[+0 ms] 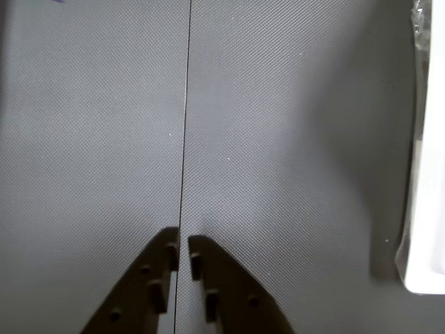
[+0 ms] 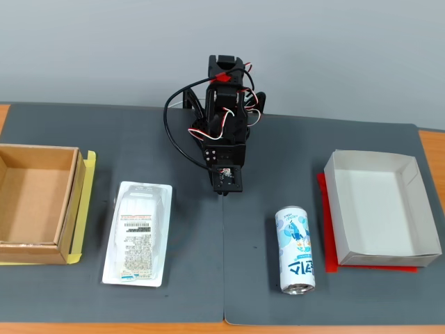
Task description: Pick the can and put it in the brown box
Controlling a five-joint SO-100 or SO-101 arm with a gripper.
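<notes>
Pincer pressed together, holding nothing, hanging over bare grey mat at frame centre in my fixed view. Can lies on its side lower right of centre, well apart from it. Brown box sits at the left edge, white box right.

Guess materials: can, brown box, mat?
Can: likely aluminium, glossy printed white wrap, bare silver end rim. Brown box: plain matte cardboard, raw brown walls and visible wall thickness. Mat: dark grey, fine woven-looking texture in the wrist view, probably rubber or textured vinyl; two sheets meet at a seam.
</notes>
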